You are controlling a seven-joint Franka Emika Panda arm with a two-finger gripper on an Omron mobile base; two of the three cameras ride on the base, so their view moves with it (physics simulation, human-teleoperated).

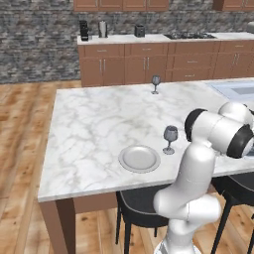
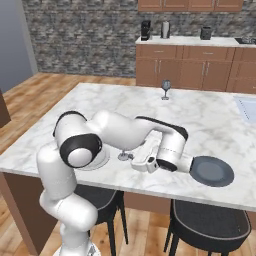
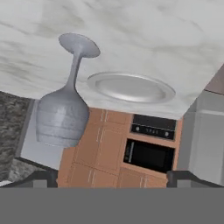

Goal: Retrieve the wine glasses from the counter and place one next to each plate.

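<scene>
Marble counter is carrying the pale plate, then one wine glass just beside it; our gripper is standing wide open, holding nothing. We are judging: back away gently, then fetch the far glass for the dark plate.

smooth veined marble counter, translucent smoky glass, matt plate

We are seeing even, bright, flat rendered light with no glare. The large white marble worktop is carrying only faint soft shadows. Everything is looking slightly soft and low-resolution, and the hand view is showing the scene upside down.
</scene>
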